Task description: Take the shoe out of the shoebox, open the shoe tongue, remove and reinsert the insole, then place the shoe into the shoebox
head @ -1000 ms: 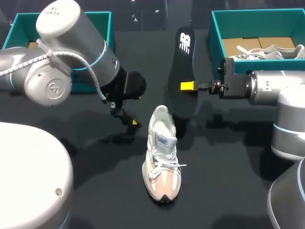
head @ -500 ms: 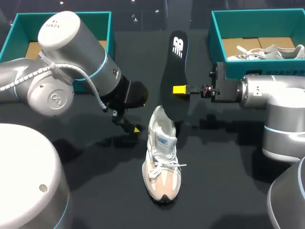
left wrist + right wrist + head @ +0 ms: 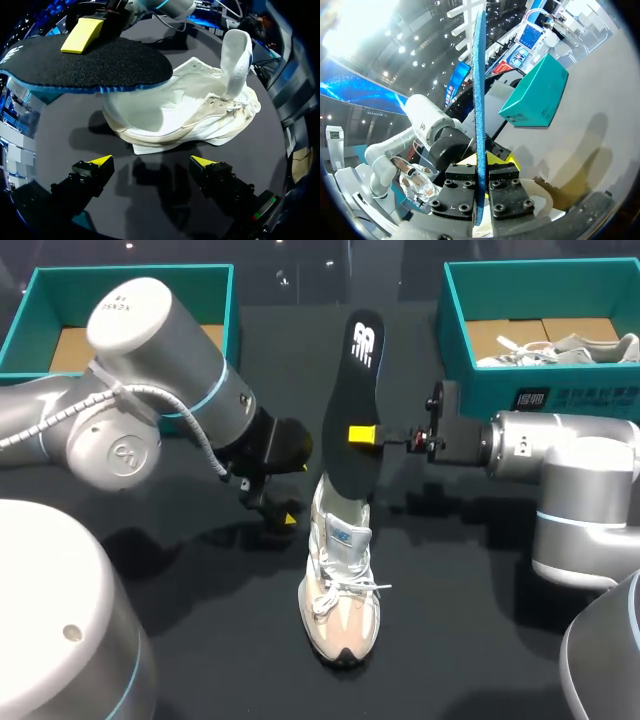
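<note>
Thin, grainy black insole [image 3: 350, 405], blue-edged, pinched by right pincer [image 3: 360, 434] over white shoe [image 3: 340, 585]; left pincer [image 3: 151, 162] spread.

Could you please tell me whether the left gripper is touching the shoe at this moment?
Apart. In the left wrist view the left gripper is open, and a strip of bare table shows between both yellow tips and the shoe ahead of them.

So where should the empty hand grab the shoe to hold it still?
Probably the side wall at the heel of the shoe, coming from the robot's left, where the open left gripper sits. That wall is thin and upright, so fingers could pinch it. The right gripper holds the insole over the opening, so stay low, off the raised tongue.
</note>
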Available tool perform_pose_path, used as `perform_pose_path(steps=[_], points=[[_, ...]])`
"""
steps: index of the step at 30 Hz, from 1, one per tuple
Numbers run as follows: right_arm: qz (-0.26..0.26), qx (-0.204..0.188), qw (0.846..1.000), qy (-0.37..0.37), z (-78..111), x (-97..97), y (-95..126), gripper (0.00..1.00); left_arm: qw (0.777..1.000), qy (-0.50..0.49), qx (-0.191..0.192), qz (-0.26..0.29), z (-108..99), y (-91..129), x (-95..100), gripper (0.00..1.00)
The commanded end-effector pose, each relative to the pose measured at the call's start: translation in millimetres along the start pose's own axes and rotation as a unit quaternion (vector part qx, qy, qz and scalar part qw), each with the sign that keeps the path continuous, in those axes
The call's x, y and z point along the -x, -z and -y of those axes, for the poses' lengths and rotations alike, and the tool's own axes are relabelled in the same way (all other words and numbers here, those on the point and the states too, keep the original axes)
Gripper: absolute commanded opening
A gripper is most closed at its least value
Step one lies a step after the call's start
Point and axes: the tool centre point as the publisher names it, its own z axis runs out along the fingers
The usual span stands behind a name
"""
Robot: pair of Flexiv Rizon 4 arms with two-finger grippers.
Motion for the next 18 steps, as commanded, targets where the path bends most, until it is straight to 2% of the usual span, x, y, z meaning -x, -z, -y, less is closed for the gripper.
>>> perform_pose_path(steps=[1,18], points=[[0.001,0.005,1.0,-0.001,2.9,1.1,-2.8,0.0,1.0,-0.002,-0.001,-0.004,0.7,-4.4,-0.3,1.0],[-0.002,0.015,1.0,0.006,4.4,1.1,-2.4,0.0,1.0,-0.009,-0.006,-0.01,1.4,-4.6,-5.3,1.0]])
